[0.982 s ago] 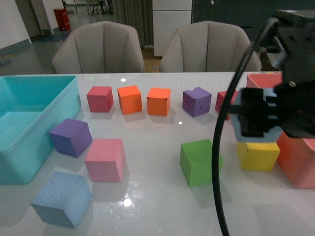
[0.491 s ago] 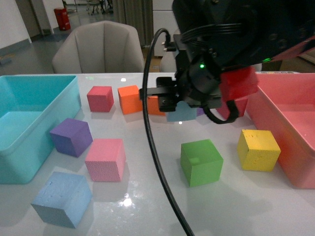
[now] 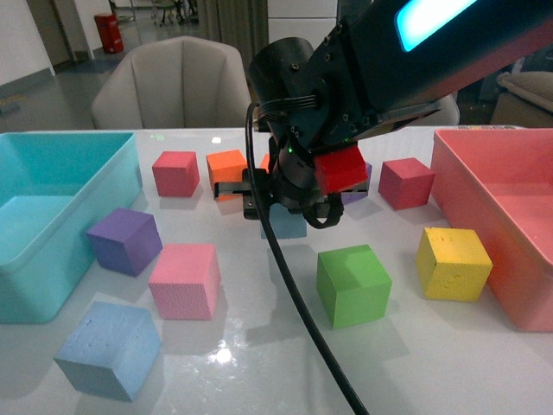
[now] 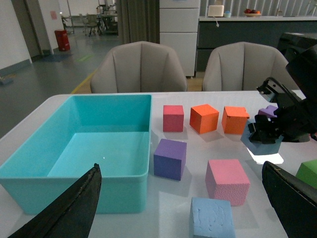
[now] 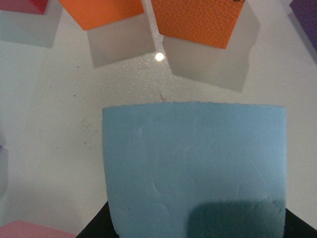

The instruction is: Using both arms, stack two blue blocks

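One blue block point(image 3: 108, 350) lies on the table at the front left; in the left wrist view this blue block point(image 4: 213, 218) sits below and between the black fingers point(image 4: 74, 208) of my left gripper point(image 4: 181, 188), which is open and empty. My right gripper point(image 3: 281, 216) hangs over the table's middle, shut on the other blue block point(image 3: 285, 228), which is held off the surface in front of the orange cubes. The right wrist view is filled by that held block point(image 5: 195, 163). From the left wrist, the held block point(image 4: 262, 145) shows at the right under the right gripper point(image 4: 267, 133).
A teal bin point(image 3: 52, 216) stands at the left and a pink bin point(image 3: 501, 225) at the right. A purple cube point(image 3: 125, 240) and a pink cube point(image 3: 183, 279) lie near the front blue block. Green point(image 3: 352, 284) and yellow point(image 3: 453, 262) cubes lie right of centre. Red and orange cubes line the back.
My right arm has swung from the right side, near the yellow cube, leftward to the table's middle, carrying the blue block. The blocks on the table have not moved.
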`<state>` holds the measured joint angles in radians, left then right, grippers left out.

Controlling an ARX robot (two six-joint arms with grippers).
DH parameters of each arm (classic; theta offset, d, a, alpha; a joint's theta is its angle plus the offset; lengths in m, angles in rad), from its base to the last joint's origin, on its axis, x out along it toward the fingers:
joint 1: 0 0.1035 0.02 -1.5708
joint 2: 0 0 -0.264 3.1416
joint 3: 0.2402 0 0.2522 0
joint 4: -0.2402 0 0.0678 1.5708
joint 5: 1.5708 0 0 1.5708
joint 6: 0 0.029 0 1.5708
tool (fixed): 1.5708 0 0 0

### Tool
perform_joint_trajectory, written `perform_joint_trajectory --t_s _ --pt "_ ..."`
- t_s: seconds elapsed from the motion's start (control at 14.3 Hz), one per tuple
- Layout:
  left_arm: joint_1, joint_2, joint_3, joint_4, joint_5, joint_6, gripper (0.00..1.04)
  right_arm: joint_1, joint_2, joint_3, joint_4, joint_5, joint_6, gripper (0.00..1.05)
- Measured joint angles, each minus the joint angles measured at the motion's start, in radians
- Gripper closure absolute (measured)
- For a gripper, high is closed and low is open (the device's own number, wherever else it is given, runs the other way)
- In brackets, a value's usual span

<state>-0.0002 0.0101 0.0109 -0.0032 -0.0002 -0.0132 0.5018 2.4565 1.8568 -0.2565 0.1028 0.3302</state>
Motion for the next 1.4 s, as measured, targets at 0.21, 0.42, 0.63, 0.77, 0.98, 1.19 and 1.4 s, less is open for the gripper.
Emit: perform_joint_trajectory --t_s 0.21,0.42,0.63,0.77,0.98,1.19,1.4 --pt "0.000 0.000 0.000 0.000 0.000 0.000 0.07 0.001 0.064 0.115 -0.072 -0.027 0.029 0.61" --pt "0.000 0.000 0.000 0.000 0.000 0.000 0.07 0.003 0.094 0.128 -0.119 -0.035 0.047 0.30" --pt "0.000 0.000 0.000 0.000 0.000 0.000 0.07 0.003 0.094 0.128 -0.101 -0.036 0.050 0.04" --pt "0.000 0.000 0.000 0.000 0.000 0.000 0.07 0.002 0.074 0.104 -0.088 -0.036 0.051 0.07" --pt "0.000 0.000 0.000 0.000 0.000 0.000 0.07 -0.006 -0.040 0.009 -0.032 -0.021 0.051 0.06" --pt "0.000 0.000 0.000 0.000 0.000 0.000 0.07 -0.045 -0.206 -0.144 0.093 0.018 0.064 0.06" --pt "0.000 0.000 0.000 0.000 0.000 0.000 0.07 -0.105 -0.414 -0.374 0.226 0.156 0.066 0.06"
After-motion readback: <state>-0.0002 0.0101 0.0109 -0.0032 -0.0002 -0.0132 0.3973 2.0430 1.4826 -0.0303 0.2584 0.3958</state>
